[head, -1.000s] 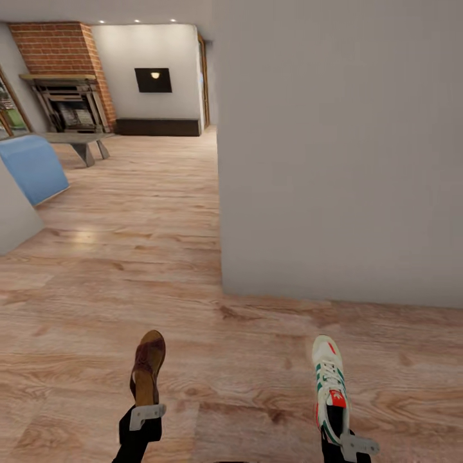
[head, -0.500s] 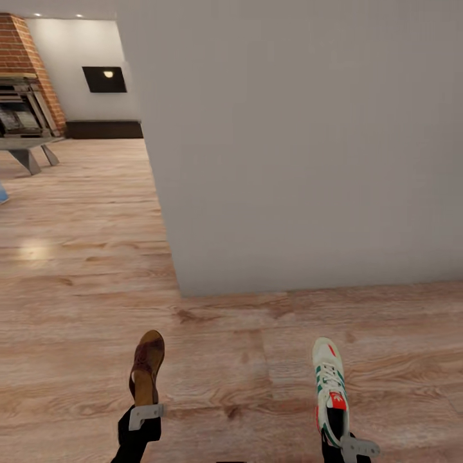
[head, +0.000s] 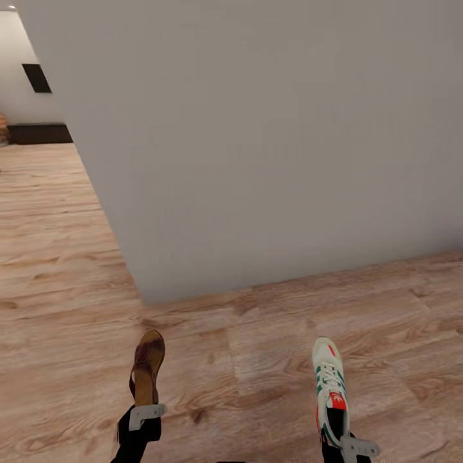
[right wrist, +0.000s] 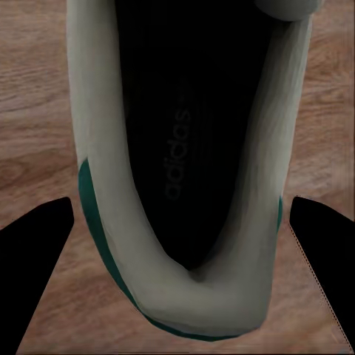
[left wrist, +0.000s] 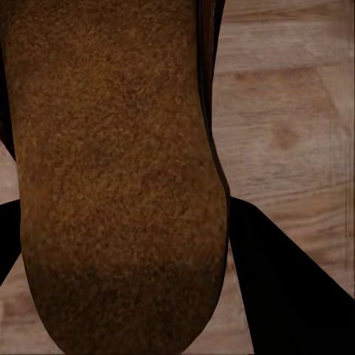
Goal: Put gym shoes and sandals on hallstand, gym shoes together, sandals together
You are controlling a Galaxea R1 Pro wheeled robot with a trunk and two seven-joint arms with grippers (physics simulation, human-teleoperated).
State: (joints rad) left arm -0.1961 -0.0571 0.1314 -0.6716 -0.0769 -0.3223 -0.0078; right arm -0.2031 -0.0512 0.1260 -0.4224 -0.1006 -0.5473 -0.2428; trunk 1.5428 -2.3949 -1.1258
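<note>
While your left gripper (head: 143, 418) clamps the heel end of one sandal (head: 147, 368), the shoe sticks out forward from the fingers, toe pointing away from you, carried above the corridor floor (head: 244, 360) at the lower left of the head view. From the left wrist camera you look down on its rough tan-brown footbed (left wrist: 118, 185), with a dark finger (left wrist: 288, 288) pressed along its edge and wood planks beyond. Your right gripper (head: 344, 444) is closed on the heel of one gym shoe (head: 329, 379), which likewise points forward, its white upper, green stripes and red tongue patch facing up at the lower right of the head view. The right wrist camera looks into the shoe's dark opening (right wrist: 185, 148), where lettering shows on the insole, with the pale collar and a green band at the heel; a black finger (right wrist: 37, 251) stands on either side of the heel. Sandal and gym shoe are well apart, one on each arm. Ahead of both shoes, a plain grey wall (head: 270, 141) rises from the planks, its corner to your left front. Past that corner the flooring runs on to a far white wall with a dark rectangular panel (head: 36, 78) and a dark baseboard strip (head: 38, 134).
</note>
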